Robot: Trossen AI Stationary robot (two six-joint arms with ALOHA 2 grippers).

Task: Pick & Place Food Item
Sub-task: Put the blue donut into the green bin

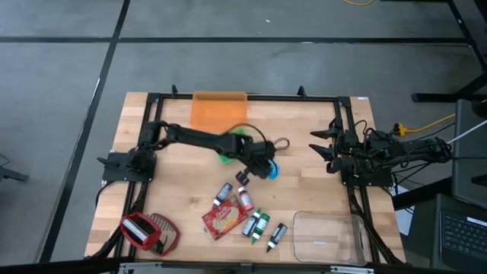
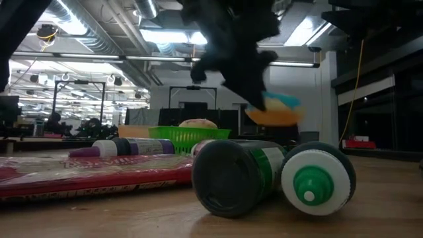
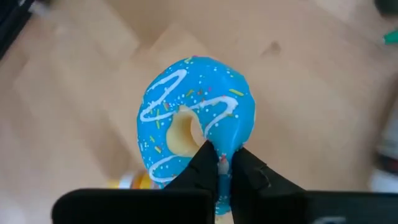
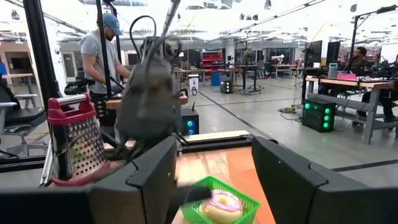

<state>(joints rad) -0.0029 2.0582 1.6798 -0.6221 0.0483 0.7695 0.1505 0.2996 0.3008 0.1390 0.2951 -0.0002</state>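
- The left gripper (image 3: 224, 163) has its jaws pinched on the rim of the blue donut (image 3: 196, 118), held above the middle of the table (image 1: 152, 194).
- Picking looks done; placing is left. Judging by position, the green basket beside the orange tray seems a likely target.
- The right gripper (image 4: 211, 171) waits at the right edge, jaws spread, holding nothing.

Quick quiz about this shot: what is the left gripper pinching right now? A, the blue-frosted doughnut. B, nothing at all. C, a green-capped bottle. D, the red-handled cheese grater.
A: in the left wrist view the left gripper has its fingers closed on the rim of the blue-frosted doughnut, and the low view shows the doughnut lifted clear of the table.
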